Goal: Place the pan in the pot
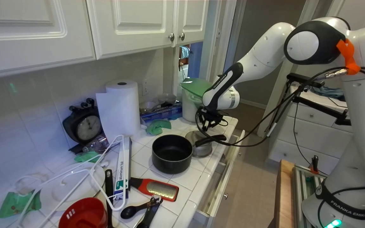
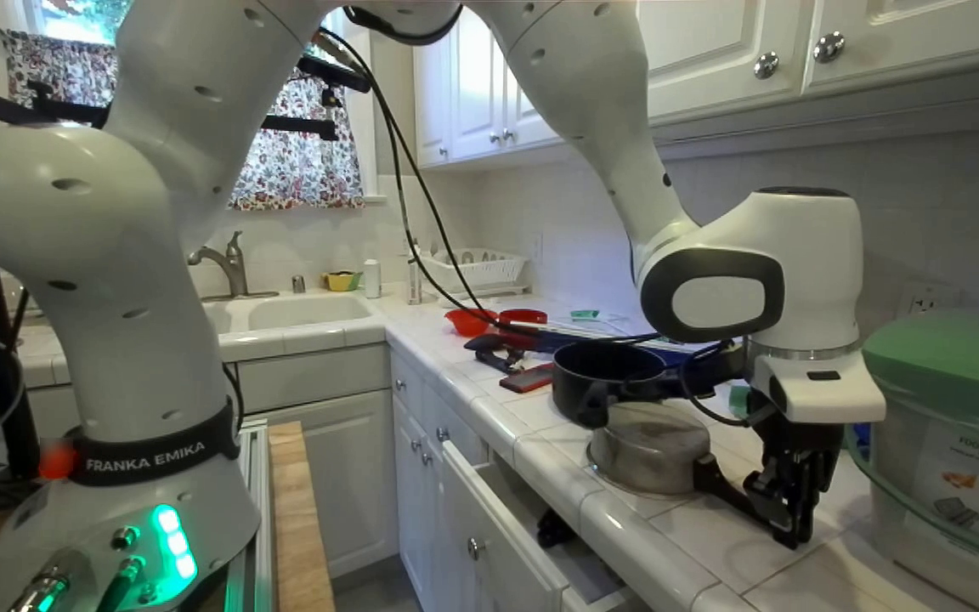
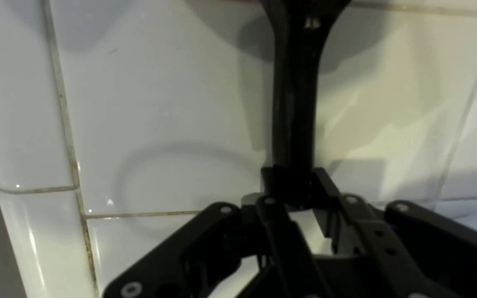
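Low in the middle of the wrist view, the fingers (image 3: pixel 326 188) are clenched on the smooth black handle (image 3: pixel 296 116) of the pan (image 2: pixel 651 448). Right of centre in an exterior view, that dull, scuffed metal round sits, seemingly bottom up, on the glossy white-tiled tabletop (image 2: pixel 710 546). Just beside it stands the deep matte black pot (image 1: pixel 172 158), its round mouth facing up. The tabletop's rounded rim runs near the pan, above an open drawer (image 2: pixel 498 535); tiles show between pan and green-lidded container (image 2: pixel 940 433).
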Available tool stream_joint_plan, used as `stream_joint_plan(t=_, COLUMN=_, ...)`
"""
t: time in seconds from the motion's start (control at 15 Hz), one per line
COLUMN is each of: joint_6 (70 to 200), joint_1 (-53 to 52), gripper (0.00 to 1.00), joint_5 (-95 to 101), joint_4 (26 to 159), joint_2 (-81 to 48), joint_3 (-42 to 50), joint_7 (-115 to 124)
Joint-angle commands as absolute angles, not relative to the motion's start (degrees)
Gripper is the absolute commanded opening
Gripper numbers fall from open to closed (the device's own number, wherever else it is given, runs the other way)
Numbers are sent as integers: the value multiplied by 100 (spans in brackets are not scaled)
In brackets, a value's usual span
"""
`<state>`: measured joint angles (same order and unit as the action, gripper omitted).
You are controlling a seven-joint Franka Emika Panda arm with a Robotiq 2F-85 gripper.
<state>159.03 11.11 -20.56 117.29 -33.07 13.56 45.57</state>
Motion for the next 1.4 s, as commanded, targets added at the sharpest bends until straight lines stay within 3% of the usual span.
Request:
stream_joint_plan(t=0.0, joint_6=15793, joint_1=916, gripper=10, joint_5=-2043, joint_4=11481, joint_2=-3539, joint_3=1588, joint_7=5050)
stream_joint_plan(t=1.33, joint_6=16170, joint_1=466, gripper=10, joint_5=-1753, joint_4=11566, joint_2=-2986, joint_3=1946, joint_7=5698)
